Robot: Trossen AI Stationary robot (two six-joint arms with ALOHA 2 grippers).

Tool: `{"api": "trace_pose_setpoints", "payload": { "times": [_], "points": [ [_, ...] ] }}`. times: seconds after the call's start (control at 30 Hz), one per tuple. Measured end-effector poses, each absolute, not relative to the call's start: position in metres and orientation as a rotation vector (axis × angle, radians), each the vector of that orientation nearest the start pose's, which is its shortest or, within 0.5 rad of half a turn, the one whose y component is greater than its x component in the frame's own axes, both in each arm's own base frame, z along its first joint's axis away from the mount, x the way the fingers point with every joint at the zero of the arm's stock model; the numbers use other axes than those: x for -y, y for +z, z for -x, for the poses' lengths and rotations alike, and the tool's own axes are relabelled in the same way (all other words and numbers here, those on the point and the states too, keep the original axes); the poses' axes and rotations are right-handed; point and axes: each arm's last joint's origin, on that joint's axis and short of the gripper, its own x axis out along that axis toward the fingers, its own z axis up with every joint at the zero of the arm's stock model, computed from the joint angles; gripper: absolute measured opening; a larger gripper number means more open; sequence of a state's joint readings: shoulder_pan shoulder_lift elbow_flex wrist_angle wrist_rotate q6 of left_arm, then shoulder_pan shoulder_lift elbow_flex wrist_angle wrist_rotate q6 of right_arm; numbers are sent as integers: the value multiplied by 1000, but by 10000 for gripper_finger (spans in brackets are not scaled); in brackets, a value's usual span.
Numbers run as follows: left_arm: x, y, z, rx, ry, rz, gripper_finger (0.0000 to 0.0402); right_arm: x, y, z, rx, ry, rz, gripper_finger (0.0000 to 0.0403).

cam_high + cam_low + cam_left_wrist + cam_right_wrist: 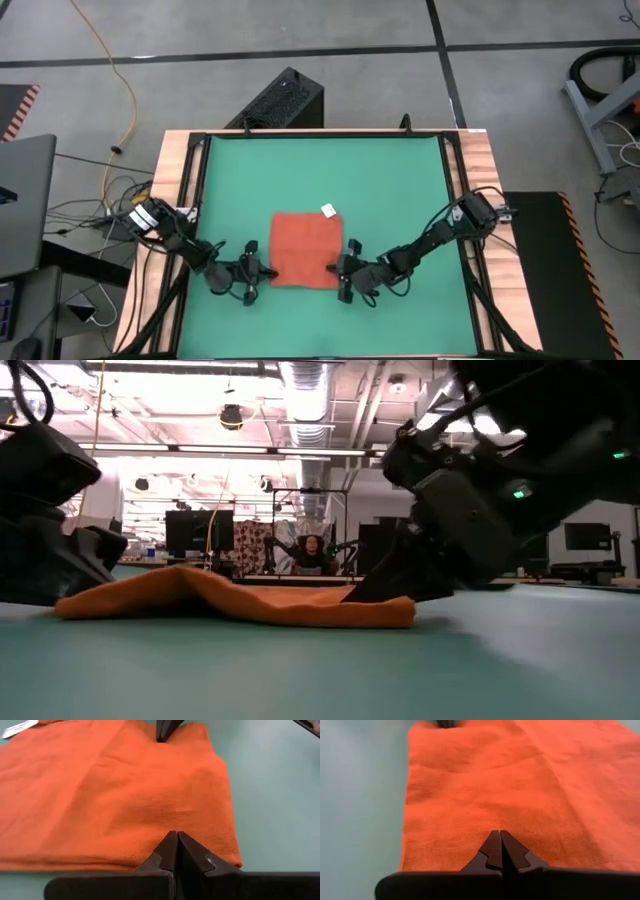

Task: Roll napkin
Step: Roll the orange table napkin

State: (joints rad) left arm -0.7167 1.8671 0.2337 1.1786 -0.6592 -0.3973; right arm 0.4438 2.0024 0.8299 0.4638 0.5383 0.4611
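Napkin (306,248) lies flat near the front middle of the green mat (400,180), roughly square, orange-red, soft woven cloth with a fine ribbed texture and shallow creases. Small white tag (328,210) sticks out at its far right corner; writing on it is too small to read. Low view shows the cloth humped a bit on one side, with a thick doubled edge at the other.

Left gripper (262,271) sits at the napkin's front left corner, fingers pressed together, tips on the cloth edge (175,840); can't tell if any fabric is pinched. Right gripper (338,270) sits at the front right corner, fingers also together, tips on the edge (499,840).

Mat is smooth, bordered by a black frame and wooden table (482,160). Bare mat lies open behind the napkin and to both sides
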Motion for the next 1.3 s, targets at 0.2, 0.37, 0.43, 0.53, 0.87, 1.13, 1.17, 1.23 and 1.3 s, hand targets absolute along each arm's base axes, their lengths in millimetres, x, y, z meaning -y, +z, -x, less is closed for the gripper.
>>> {"api": "trace_pose_setpoints", "payload": {
  "times": [0.2,0.37,0.43,0.53,0.87,1.13,1.17,1.23,1.3],
  "points": [
    [123,66,-188,-389,-1,119,0,-121,76,-327,-649,-240,-94,7],
    [120,62,-186,-445,-26,100,0,-118,73,-324,-684,-274,-58,7],
    [119,61,-185,-453,-29,91,0,-118,73,-324,-683,-271,-32,7],
    [118,60,-184,-455,-32,85,0,-119,85,-325,-644,-240,13,7],
    [117,59,-181,-476,-63,84,0,-147,170,-303,-445,-85,192,38],
    [117,58,-180,-479,-74,36,0,-167,160,-295,-465,-27,190,102],
    [117,58,-180,-479,-75,31,0,-168,153,-294,-483,-25,195,119],
    [117,58,-180,-480,-75,26,0,-172,143,-298,-473,-24,185,154],
    [117,58,-180,-482,-74,24,0,-174,132,-303,-459,-13,209,186]
  ]
}}
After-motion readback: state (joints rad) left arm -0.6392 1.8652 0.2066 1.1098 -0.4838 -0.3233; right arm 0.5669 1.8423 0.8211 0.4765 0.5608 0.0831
